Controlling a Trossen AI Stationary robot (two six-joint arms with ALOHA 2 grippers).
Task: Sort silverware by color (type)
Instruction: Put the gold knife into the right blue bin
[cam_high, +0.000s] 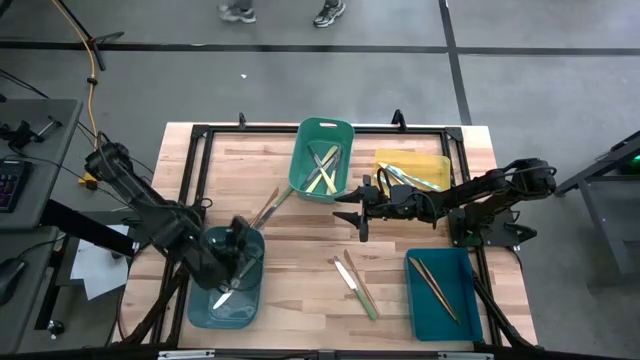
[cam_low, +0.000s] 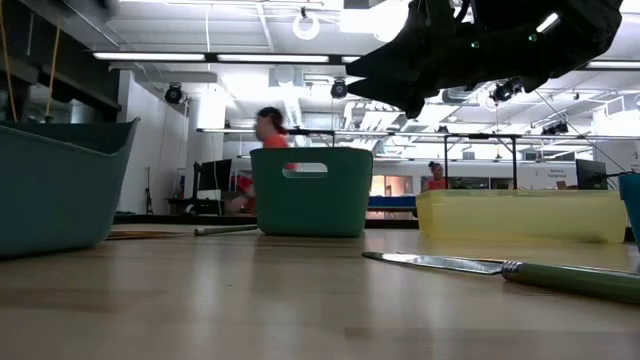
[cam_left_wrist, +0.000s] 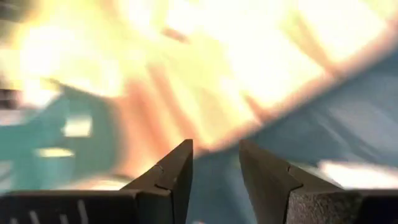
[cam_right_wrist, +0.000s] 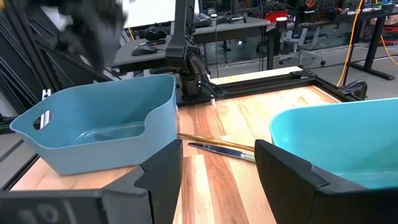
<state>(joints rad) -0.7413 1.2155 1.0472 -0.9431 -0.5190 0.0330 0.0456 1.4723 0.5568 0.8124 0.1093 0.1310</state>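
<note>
My left gripper (cam_high: 240, 255) (cam_left_wrist: 216, 146) hovers open over the dark teal bin (cam_high: 225, 292), where one utensil (cam_high: 224, 296) lies on the floor; its wrist view is blurred. My right gripper (cam_high: 356, 215) (cam_right_wrist: 219, 144) hangs open above the table's middle, pointing toward the left edge, holding nothing. A green-handled knife (cam_high: 358, 288) (cam_low: 500, 268) and a brown utensil (cam_high: 357, 272) lie flat on the wood. A brown-handled utensil and a green-handled one lie beside the green bin (cam_high: 322, 160).
The green bin (cam_low: 310, 190) holds several utensils. A yellow bin (cam_high: 412, 170) (cam_low: 520, 215) holds a few, and the blue bin (cam_high: 445, 295) near the right corner holds brown-handled ones. A black frame rims the table. People move in the room behind.
</note>
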